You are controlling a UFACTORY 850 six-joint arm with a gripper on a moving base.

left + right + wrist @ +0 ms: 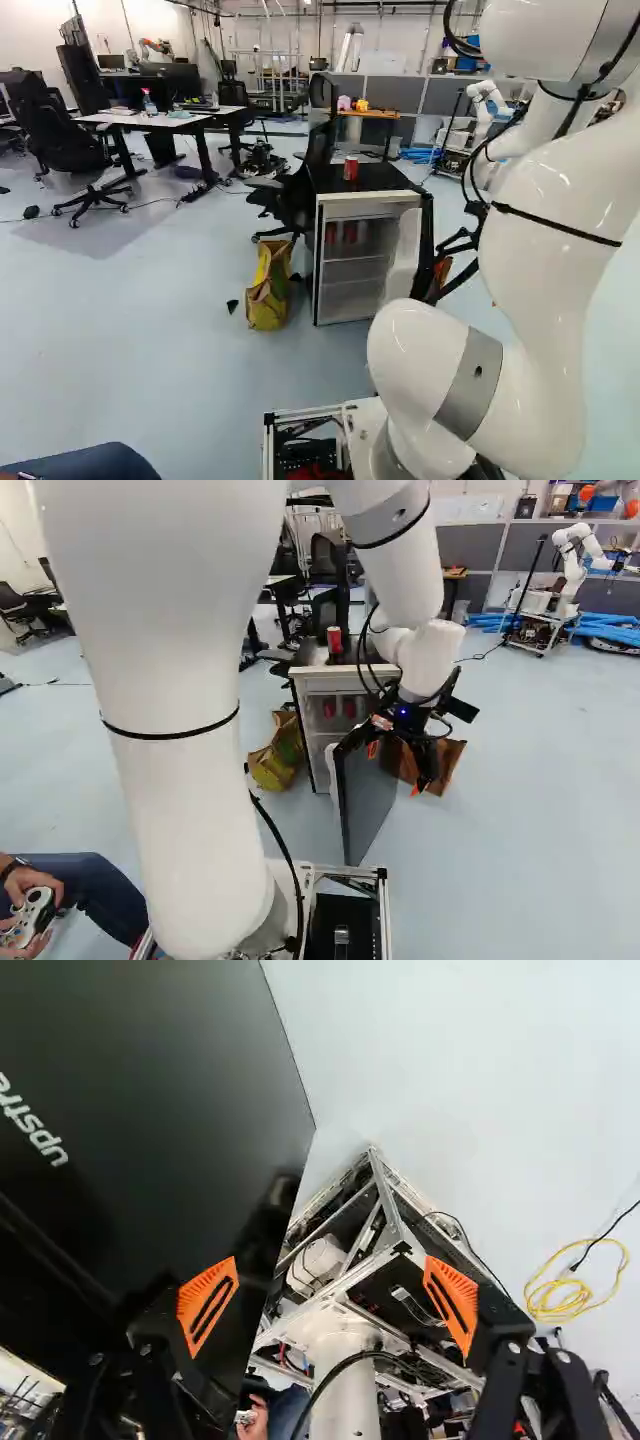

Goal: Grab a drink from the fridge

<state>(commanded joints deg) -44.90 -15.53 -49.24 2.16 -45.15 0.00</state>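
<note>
- Now then, the door is open: the white-framed fridge shows its pale shelves, and its tall black door panel stands swung out towards the base.
- And there are the drinks, red cans side by side on the upper shelf inside. Another red can stands upright on the black fridge top, but the task asks for one from inside.
- Over to the black gripper with orange pads: fingers spread wide, no can between them, out by the door's free edge. In the wrist view one finger is over the door's dark outer face, the other beyond its edge; whether either touches the door, I can't tell.
- So the step in hand looks like finishing with the door, perhaps easing it wider, before any reach for a can. Early going, by my reading!
- Next up, the arm must back clear of that edge, come round to the open front and turn the pads towards the shelf, fingers apart for a level approach to one can.
- Careful, though: a clumsy turn could catch the door and push it towards closing, or knock the neighbouring can. The crumpled yellow bag sits beside the fridge, too.
</note>
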